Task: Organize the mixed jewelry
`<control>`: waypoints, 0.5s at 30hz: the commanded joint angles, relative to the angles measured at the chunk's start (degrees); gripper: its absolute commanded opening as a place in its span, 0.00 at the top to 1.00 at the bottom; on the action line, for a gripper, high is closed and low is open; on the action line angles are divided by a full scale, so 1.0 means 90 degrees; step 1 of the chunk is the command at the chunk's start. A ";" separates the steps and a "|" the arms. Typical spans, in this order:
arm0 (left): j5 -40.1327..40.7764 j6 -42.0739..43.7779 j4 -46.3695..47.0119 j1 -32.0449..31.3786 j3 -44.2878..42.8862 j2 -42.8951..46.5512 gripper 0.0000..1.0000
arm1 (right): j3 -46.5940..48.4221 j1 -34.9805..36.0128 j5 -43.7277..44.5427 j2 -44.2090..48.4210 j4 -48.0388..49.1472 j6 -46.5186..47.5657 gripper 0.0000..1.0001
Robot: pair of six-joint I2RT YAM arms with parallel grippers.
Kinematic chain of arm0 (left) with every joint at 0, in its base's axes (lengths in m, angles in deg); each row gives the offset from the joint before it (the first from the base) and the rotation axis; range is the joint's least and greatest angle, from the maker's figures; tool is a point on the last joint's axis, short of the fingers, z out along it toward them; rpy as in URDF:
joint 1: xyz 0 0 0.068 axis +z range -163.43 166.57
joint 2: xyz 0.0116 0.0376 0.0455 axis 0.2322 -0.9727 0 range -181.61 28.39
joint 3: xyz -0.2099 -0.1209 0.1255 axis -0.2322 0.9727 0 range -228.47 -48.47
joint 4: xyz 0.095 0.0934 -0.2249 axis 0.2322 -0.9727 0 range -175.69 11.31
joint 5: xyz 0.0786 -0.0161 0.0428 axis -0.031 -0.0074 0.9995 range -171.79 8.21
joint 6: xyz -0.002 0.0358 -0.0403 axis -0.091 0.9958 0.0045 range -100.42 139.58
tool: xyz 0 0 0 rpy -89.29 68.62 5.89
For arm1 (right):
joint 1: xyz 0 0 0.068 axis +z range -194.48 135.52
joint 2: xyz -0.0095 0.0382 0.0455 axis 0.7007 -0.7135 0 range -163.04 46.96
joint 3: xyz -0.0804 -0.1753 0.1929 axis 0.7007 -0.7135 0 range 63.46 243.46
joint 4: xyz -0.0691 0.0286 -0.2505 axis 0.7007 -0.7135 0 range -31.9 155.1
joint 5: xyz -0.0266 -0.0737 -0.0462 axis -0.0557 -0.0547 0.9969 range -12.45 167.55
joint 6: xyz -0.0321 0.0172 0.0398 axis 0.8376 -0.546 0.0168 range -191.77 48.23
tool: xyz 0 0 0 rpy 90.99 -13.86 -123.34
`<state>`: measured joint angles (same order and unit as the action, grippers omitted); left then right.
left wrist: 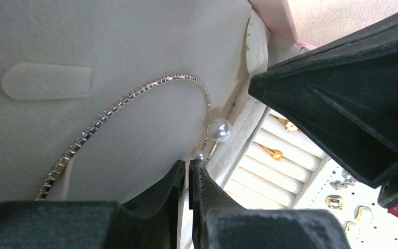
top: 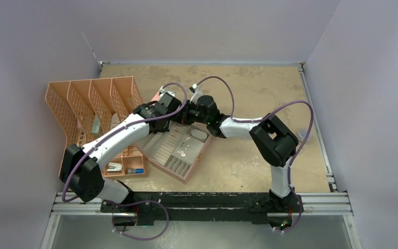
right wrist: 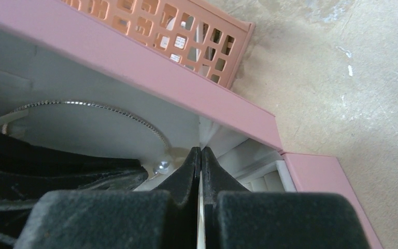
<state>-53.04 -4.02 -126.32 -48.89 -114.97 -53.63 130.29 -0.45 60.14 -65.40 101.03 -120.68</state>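
A pink jewelry box (top: 187, 173) lies open, its white-lined lid (left wrist: 109, 41) raised. A thin silvery hoop (left wrist: 134, 93) with pearl ends curves against the lid lining, also seen as the hoop (right wrist: 98, 106) in the right wrist view. My left gripper (left wrist: 189, 162) is shut to a sliver with nothing visible between the fingers, and its tip is at the small pearl (left wrist: 200, 155). A larger pearl (left wrist: 220, 129) hangs just above. My right gripper (right wrist: 201, 149) is shut and empty, poking into the corner where lid meets base. Gold rings (left wrist: 273, 152) sit in the ring rolls, and gold studs (left wrist: 333, 201) on the pad.
An orange mesh file organizer (top: 90, 104) stands left of the box, right behind the lid (right wrist: 186, 26). In front of it, a small orange tray holds a white stapler (top: 115, 167) and a blue-capped tube (top: 136, 170). Both arms meet over the box's far corner.
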 commanded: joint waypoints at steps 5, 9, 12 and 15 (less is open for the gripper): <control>0.0193 -0.0132 0.0098 0.0064 -0.0003 0.0002 0.93 | -0.0167 0.0118 -0.1558 0.0701 0.1862 -0.0567 1.00; 0.0204 -0.0150 0.0079 0.0072 -0.0009 -0.0016 0.93 | -0.0218 0.0088 -0.1602 0.0687 0.2008 -0.0619 1.00; 0.0236 -0.0175 0.0046 0.0065 -0.0040 -0.0013 0.93 | -0.0252 0.0075 -0.1280 0.0727 0.1781 -0.0666 1.00; 0.0257 -0.0199 -0.0009 0.0068 -0.0088 -0.0009 0.93 | -0.0254 0.0078 -0.0484 0.0847 0.0916 -0.0521 0.99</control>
<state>-52.25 -4.89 -126.89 -48.87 -114.97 -53.63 127.97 -0.45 51.44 -61.16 112.33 -125.35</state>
